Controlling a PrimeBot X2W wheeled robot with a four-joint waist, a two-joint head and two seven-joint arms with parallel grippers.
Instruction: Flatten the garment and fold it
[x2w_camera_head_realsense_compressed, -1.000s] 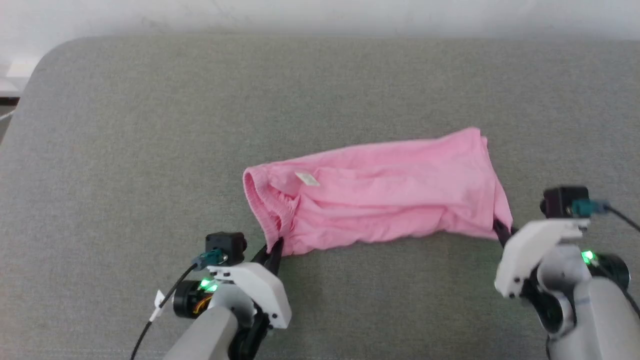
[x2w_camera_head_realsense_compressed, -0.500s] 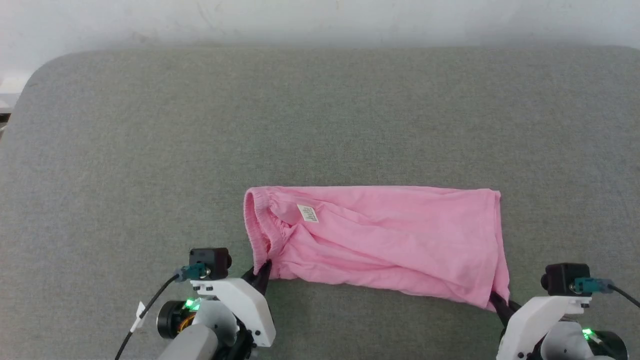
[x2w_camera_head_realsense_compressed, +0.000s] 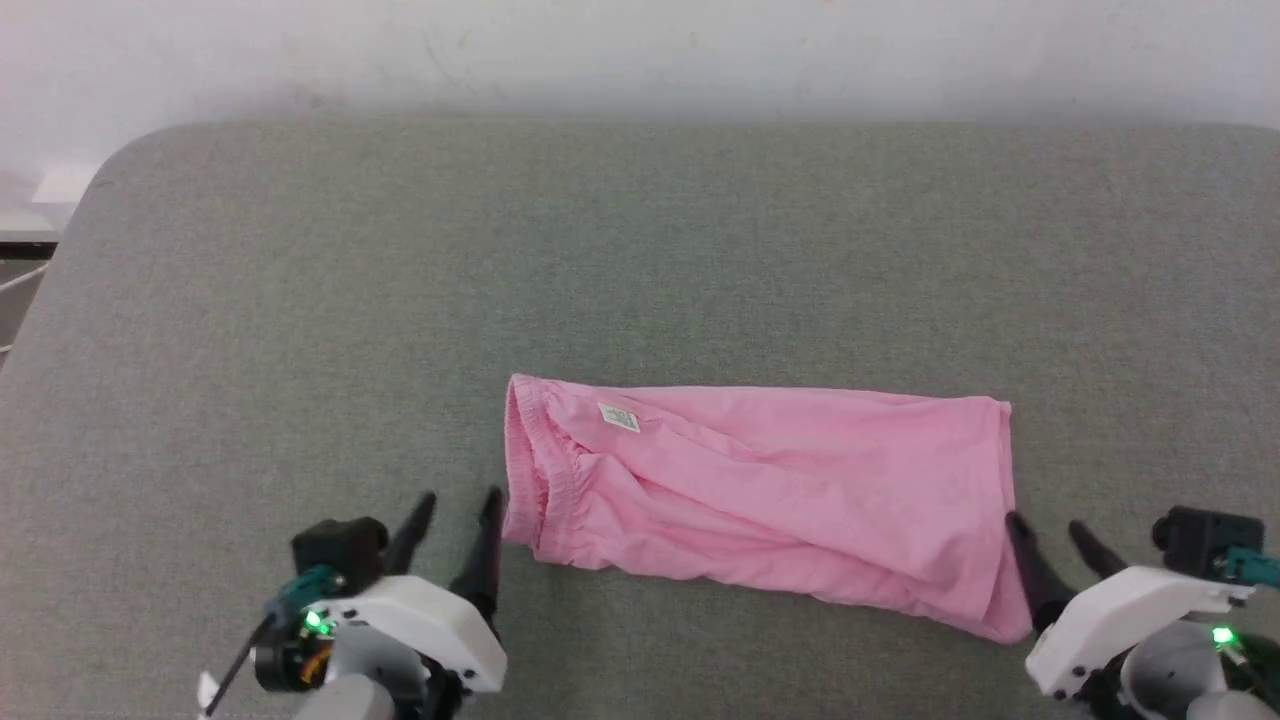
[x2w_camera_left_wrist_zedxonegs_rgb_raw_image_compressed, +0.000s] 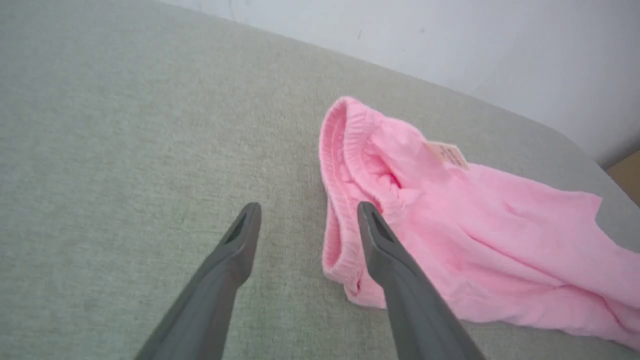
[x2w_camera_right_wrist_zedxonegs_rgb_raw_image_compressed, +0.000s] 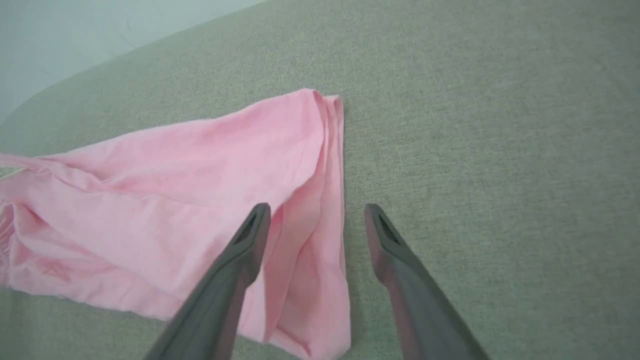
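The pink garment lies stretched out sideways on the grey cushion, wrinkled, with its gathered waistband at the left end and a small white label near it. My left gripper stands open just left of the waistband, holding nothing. In the left wrist view the garment lies beside my open left gripper. At the hem end, my right gripper is open too. The right wrist view shows the right gripper hovering over the folded hem of the garment.
A broad grey fabric cushion carries everything, with a rounded corner at the far left and a white wall behind. Bare cushion stretches behind and left of the garment.
Both grippers have let go of the garment's near corners and opened. The garment now rests flatter on the cushion. The head camera has shifted, so the whole picture moved.
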